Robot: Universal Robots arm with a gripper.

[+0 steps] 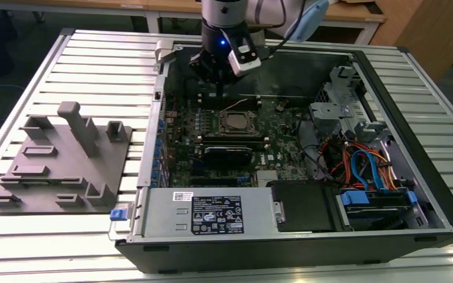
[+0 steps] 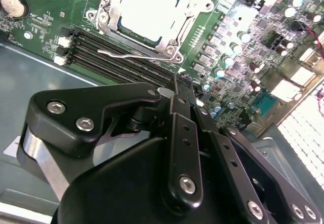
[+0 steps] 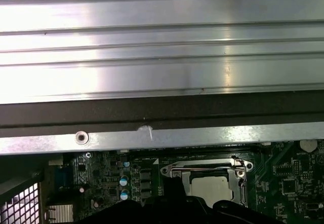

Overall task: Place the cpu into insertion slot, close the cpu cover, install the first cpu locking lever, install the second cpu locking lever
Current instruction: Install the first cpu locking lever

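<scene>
the arm hangs in at the upper middle of the exterior view, and the gripper [image 1: 217, 87] sits low inside the open case [image 1: 415, 194], over the far end of the board [image 1: 210, 147]. it is just beyond the slot [image 1: 226, 121], which lies in the centre of the frame. the gripper is close to the slot but touches nothing.

in the second wrist view the black links of the gripper [image 2: 174, 88] crowd the foreground. both sides run in to one point, so the fingers [image 2: 178, 133] look pressed together, with nothing seen between them.

past the tips is the prize. the cpu [image 2: 147, 6] is seated in the slot, its pale flat top showing through the cut-out. the cover [image 2: 112, 6] is down flat around it, silver frame on all sides. a thin wire lever [image 2: 136, 57] lies along the near edge of the cover, out over the memory slots [image 2: 116, 64]. i cannot tell whether it is hooked home.

the first wrist view shows the same chip [image 3: 212, 188] square in its frame, with the case wall and the ribbed table [image 3: 162, 46] beyond it.

wider out, the table [image 1: 92, 53] carries a grey tray [image 1: 61, 159] at the exterior view's left, well apart from the case. blue and orange cables [image 1: 364, 165] bunch at the right of the case. a grey labelled box [image 1: 210, 212] sits along its lower edge.
</scene>
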